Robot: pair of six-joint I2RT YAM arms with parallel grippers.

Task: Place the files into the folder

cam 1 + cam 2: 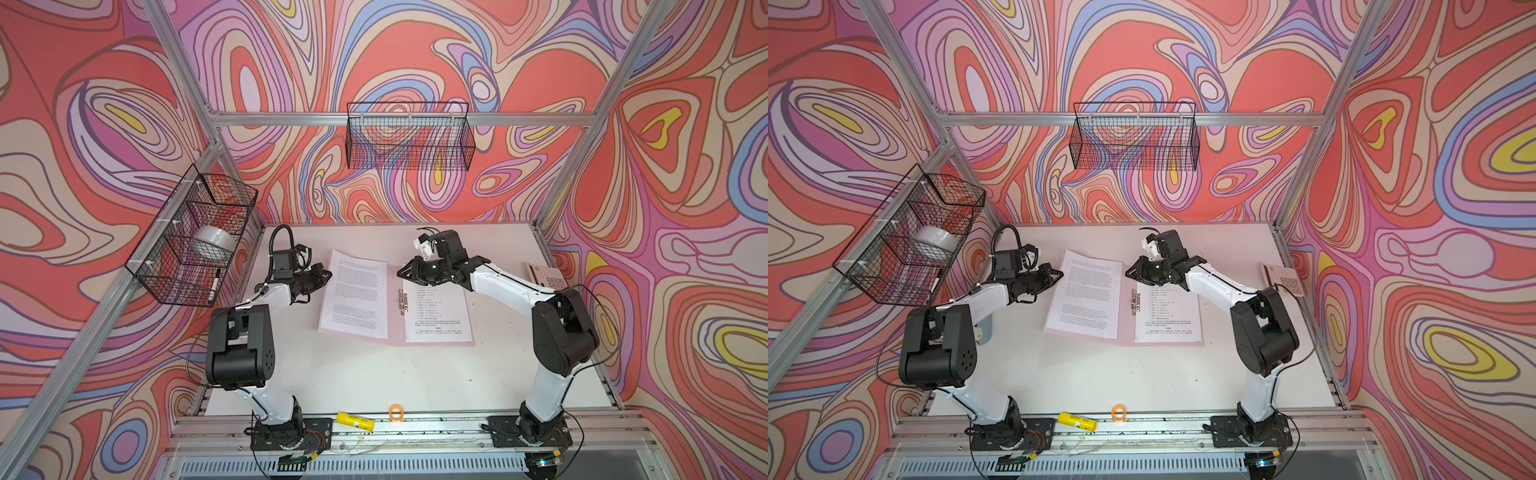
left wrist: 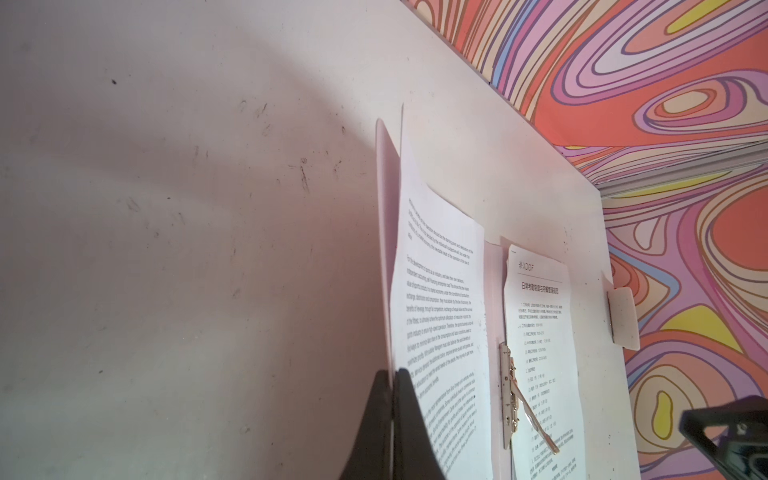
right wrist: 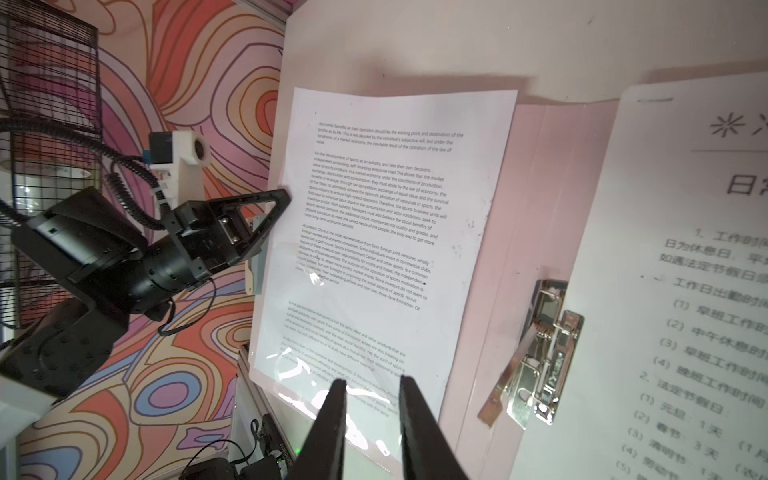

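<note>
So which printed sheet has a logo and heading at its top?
The sheet beside the metal clip, on the folder's right half; the left sheet carries only paragraphs.

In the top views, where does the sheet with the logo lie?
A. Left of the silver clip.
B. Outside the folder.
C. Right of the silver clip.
C: the sheet with the logo lies right of the silver clip, inside the open folder.
</note>
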